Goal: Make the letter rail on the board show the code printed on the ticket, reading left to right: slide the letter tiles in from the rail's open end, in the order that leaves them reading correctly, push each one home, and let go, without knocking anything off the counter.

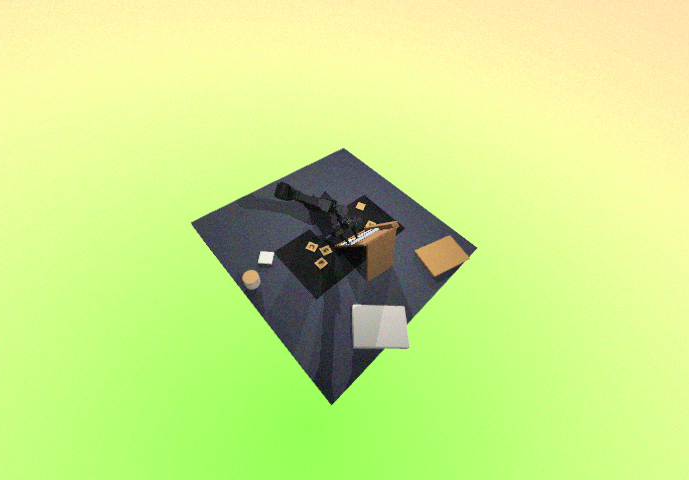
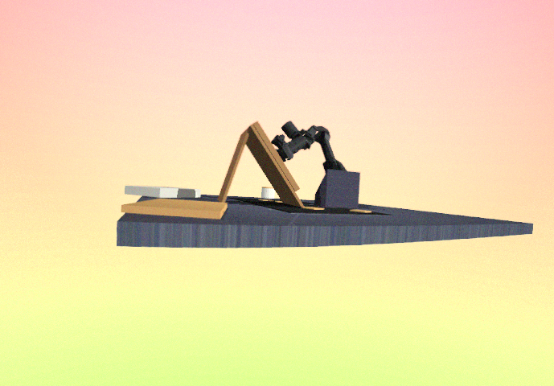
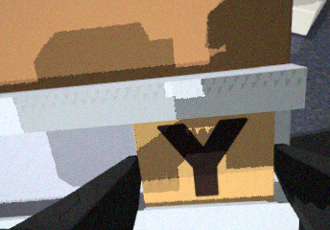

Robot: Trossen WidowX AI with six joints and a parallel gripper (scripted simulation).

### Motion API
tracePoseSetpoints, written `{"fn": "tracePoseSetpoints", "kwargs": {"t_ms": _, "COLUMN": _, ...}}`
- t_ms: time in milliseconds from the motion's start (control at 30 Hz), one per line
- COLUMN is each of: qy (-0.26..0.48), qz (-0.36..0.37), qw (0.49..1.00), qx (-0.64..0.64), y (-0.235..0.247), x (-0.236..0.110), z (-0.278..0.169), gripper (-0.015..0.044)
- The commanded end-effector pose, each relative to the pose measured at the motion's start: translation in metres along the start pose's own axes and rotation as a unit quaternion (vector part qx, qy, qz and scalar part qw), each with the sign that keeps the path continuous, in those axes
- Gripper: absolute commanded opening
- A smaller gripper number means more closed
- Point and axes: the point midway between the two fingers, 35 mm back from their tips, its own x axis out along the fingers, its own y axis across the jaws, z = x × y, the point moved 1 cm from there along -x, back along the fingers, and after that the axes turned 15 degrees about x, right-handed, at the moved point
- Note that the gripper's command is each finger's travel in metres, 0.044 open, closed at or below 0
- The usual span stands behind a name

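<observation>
A dark grey square counter (image 1: pixel 294 316) is seen from above, with a pale grey flat slab (image 1: pixel 380 326) overhanging its near edge and a flat tan wooden panel (image 1: pixel 441 255) lying close to the right corner. A small white block (image 1: pixel 265 258) and a short tan-topped cylinder (image 1: pixel 251 279) are set towards the left edge, well apart from the black mat (image 1: pixel 308 271) on which five loose tan letter tiles (image 1: pixel 321 262) lie. In the middle a tan wooden A-frame board (image 2: pixel 268 159) is propped, and the black arm (image 2: pixel 327 149) is reached up against its sloped face from a dark box pedestal (image 2: pixel 352 188). In the wrist view a tan square tile marked with a black Y (image 3: pixel 203 160) is clamped by the gripper (image 3: pixel 203 192), one black finger (image 3: pixel 101 201) against each side edge. The tile's upper edge is tucked under the pale grey upper lip of the letter rail (image 3: pixel 163 98), just inside the rail's right end, beyond which bare counter is visible.
</observation>
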Motion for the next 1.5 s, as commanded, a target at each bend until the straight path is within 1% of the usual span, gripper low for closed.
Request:
{"fn": "tracePoseSetpoints", "kwargs": {"t_ms": 0, "qy": 0.000, "qz": -0.002, "qw": 1.000, "qx": 0.002, "y": 0.002, "x": 0.001, "z": -0.001, "gripper": 0.0000}}
{"fn": "tracePoseSetpoints", "kwargs": {"t_ms": 1467, "qy": 0.000, "qz": -0.002, "qw": 1.000, "qx": 0.003, "y": 0.026, "x": 0.001, "z": -0.007, "gripper": 0.0000}}
